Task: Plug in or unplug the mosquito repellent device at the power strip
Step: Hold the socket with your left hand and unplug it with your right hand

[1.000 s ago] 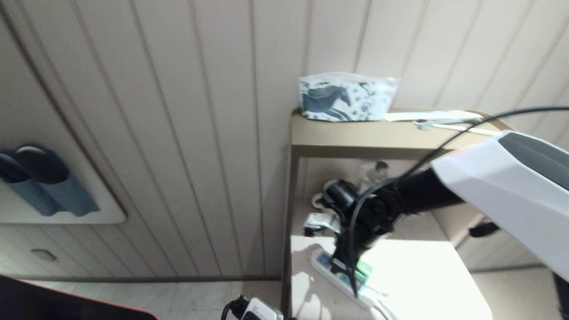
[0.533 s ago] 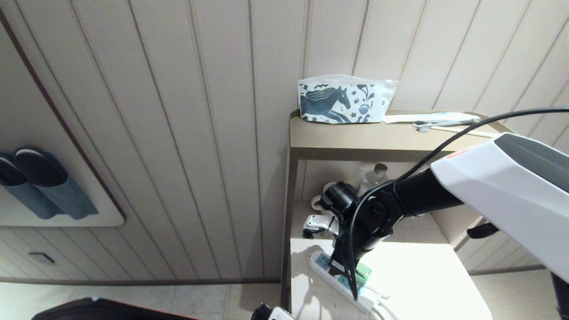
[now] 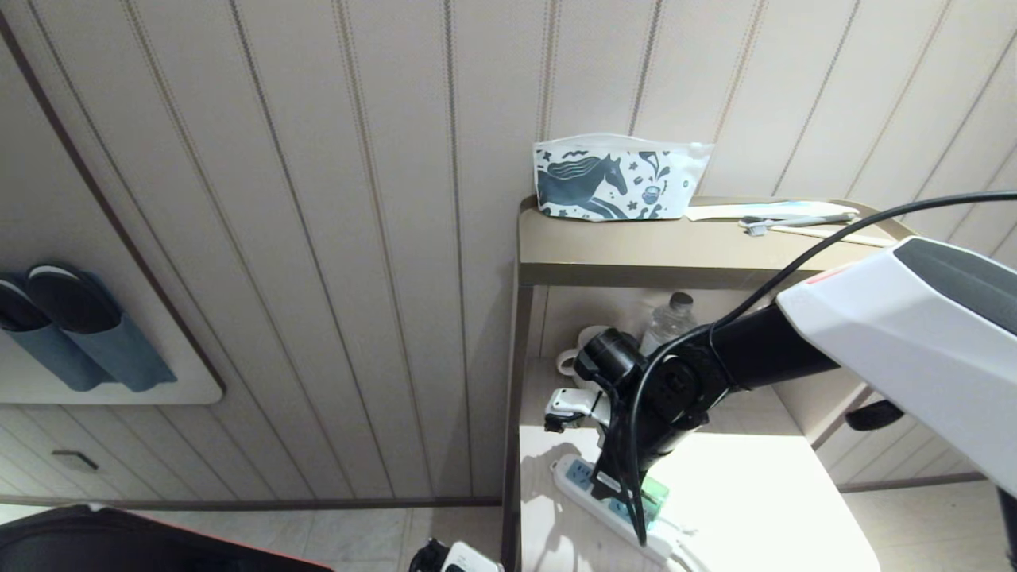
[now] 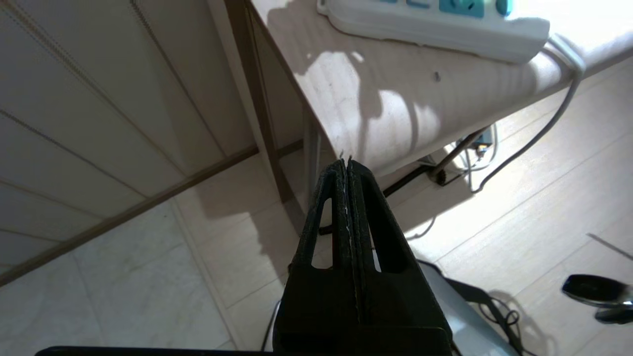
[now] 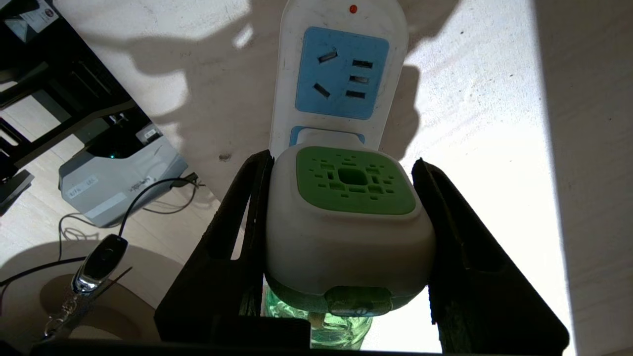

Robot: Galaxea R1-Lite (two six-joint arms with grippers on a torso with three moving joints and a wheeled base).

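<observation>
While seated in power strip (image 5: 341, 74), mosquito repellent device (image 5: 348, 222): light, rigid; right gripper (image 5: 346, 237) clamped on sides; left gripper (image 4: 349, 198) together, moving.

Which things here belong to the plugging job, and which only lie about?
Job:
- green-topped white plastic repellent device, between the right gripper fingers
- long white power strip with light-blue sockets

Lying about:
- white horse-print pouch
- clear plastic bottle
- blue slippers
- left gripper, moving, empty

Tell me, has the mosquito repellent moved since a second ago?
No: the mosquito repellent device still sits at the same spot on the power strip.
</observation>
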